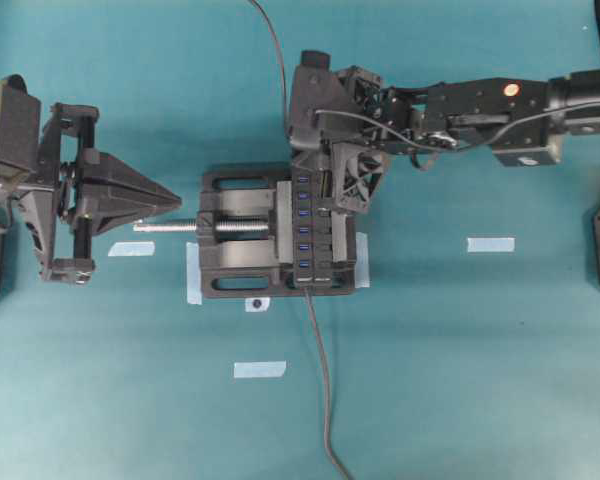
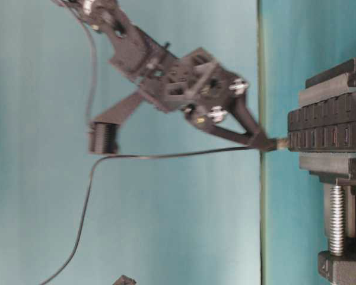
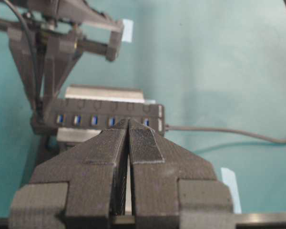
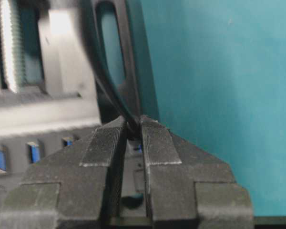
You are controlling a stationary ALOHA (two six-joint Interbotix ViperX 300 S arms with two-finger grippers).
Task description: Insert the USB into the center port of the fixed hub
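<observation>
L gripper [image 1: 175, 203] sits at left of overhead view, fingers pressed together, nothing between them, tips pointing at the silver screw [image 1: 170, 228] of the black vise [image 1: 242, 245], just short of it. Bits of blue tape [image 1: 131, 248] on the teal table [image 1: 460, 380] near it. Vise in center clamps the fixed hub [image 1: 310, 228], long black bar w/ row of blue ports running top-to-bottom in overhead; hub's own grey lead [image 1: 323, 380] exits bottom end toward frame bottom. Center port [image 1: 304, 228] not occupied as far as overhead shows. R gripper [image 2: 262, 142] reaches in from right, over hub's top end; fingers pinched on the USB [image 2: 280, 142], w/ thin dark cable [image 2: 166, 155] trailing away. In table-level view plug tip is touching or just at hub's face near an end port, not center; can't tell if seated. R wrist view: pads nearly closed on the cable/plug, blue ports just beyond.
</observation>
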